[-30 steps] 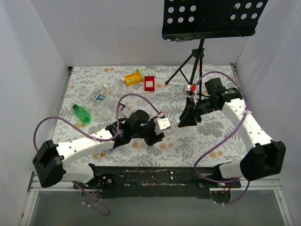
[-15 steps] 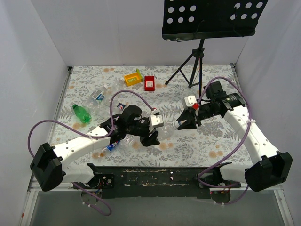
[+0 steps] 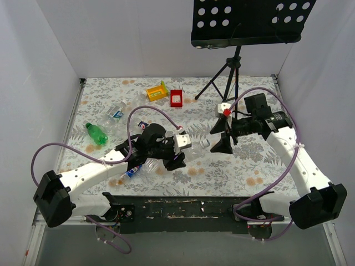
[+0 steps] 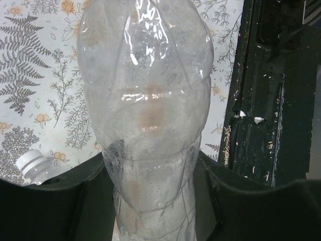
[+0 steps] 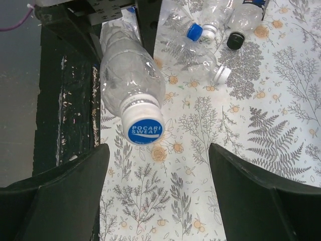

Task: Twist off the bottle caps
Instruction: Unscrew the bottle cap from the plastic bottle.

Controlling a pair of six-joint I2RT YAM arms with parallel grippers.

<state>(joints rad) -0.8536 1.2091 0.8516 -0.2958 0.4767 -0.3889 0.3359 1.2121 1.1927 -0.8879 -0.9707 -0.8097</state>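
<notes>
- Nearest the desk's front edge, the left end effector [image 3: 173,156] is clamped tight around the body of a clear plastic bottle [image 4: 145,100]. It holds the bottle roughly level, neck pointing at the other arm.
- On that neck sits the Pocari Sweat cap [image 5: 144,131], blue-topped with a white skirt. It looks seated on its thread, not yet loosened.
- Facing it, the right end effector [image 5: 158,150] has its fingers spread wide and nothing in its grip. The cap lies just ahead of the gap between them, just let go.
- The bottle looks empty, so it is probably very light. Its thin, dented walls are likely to crumple and twist under torque, so a firm hold on the body, close to the shoulder, seems wise.
- The cap is small and stiff by comparison. The place to take it is the white skirt, pinched squarely from both sides, since smooth plastic may slip if caught off-centre.
- Farther out on the fern-print desk [image 3: 249,160], loose clear bottles lie in a cluster. They carry a blue cap [image 5: 194,31], a white cap [image 5: 209,31], a black cap [image 5: 234,40] and a second white cap [image 5: 221,74].
- Farther back, to the left, lies a green bottle [image 3: 95,134].
- At the far edge stand a yellow tray [image 3: 157,91], a red tray [image 3: 176,98] and a black tripod [image 3: 224,83].
</notes>
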